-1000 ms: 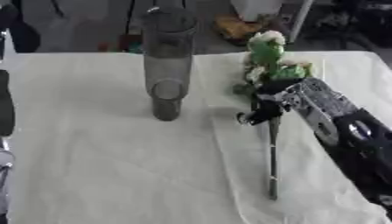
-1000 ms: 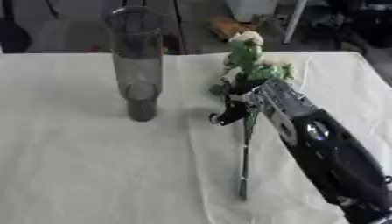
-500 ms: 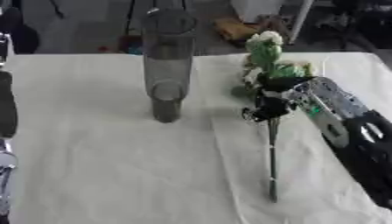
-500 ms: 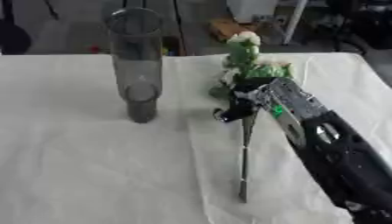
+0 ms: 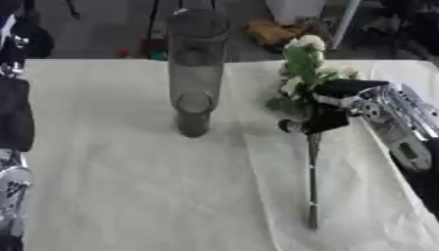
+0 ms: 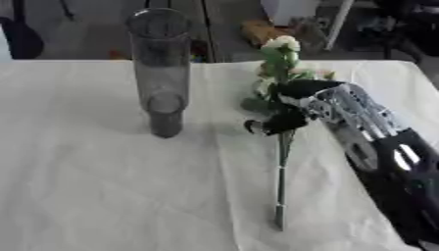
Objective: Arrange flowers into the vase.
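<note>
- A tall, clear glass vase stands upright on a table covered with a pale cloth. It serves as the landmark here. It looks empty, with no stem inside.
- To the right of the vase, near but apart from it, is a flower with pale blooms and green leaves. The blooms are about level with the upper half of the vase.
- The flower's long stem runs from the blooms down toward the near edge of the table. Its cut end looks to rest on the cloth, well below and to the right of the vase's base.
- The robot's right hand reaches in from the right, on the side of the flower away from the vase. Its dark fingers are over the stem just under the leaves, not holding the flower.
- Gripping high on the stem would probably keep the blooms steady and leave the long lower part free to slide into the vase mouth.
- The stem lies low along the table, so it has yet to be lifted toward the vase. The flower is not yet in it.
- A sliver of the left arm shows at the frame's edge, left of the vase. The left hand's fingers cannot be made out.
</note>
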